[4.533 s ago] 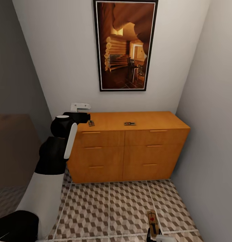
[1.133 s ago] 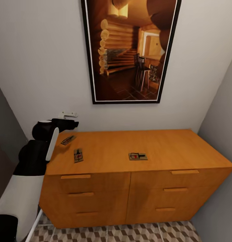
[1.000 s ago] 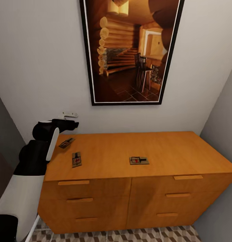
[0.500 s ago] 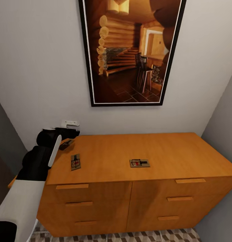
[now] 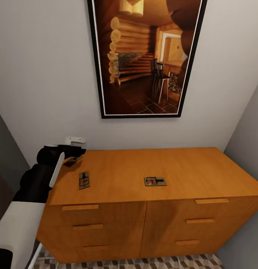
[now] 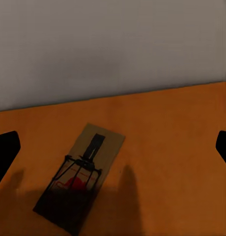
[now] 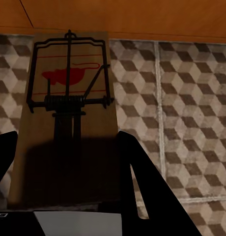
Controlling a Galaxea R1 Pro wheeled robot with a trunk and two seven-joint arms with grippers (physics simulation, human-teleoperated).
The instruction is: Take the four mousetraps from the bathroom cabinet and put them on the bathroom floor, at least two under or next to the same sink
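Three mousetraps lie on top of the orange-brown cabinet (image 5: 181,168): one at the back left corner (image 5: 73,161), one nearer the front left (image 5: 83,180) and one in the middle (image 5: 155,181). My left gripper (image 5: 72,151) hovers open just over the back-left mousetrap (image 6: 81,179), its dark fingertips (image 6: 5,152) standing wide on either side. My right gripper (image 7: 69,152) is shut on a fourth mousetrap (image 7: 69,113), held low over the bathroom floor (image 7: 186,98) close to the cabinet's base.
A large framed picture (image 5: 144,56) hangs on the white wall above the cabinet. Grey walls close in on the left and on the right (image 5: 248,123). A strip of patterned tiles (image 5: 162,261) shows below the drawer fronts.
Over the earlier frames the head view rose and closed in on the cabinet top. In the last half second my left arm shifted slightly over the back-left mousetrap. The mousetraps have not moved.
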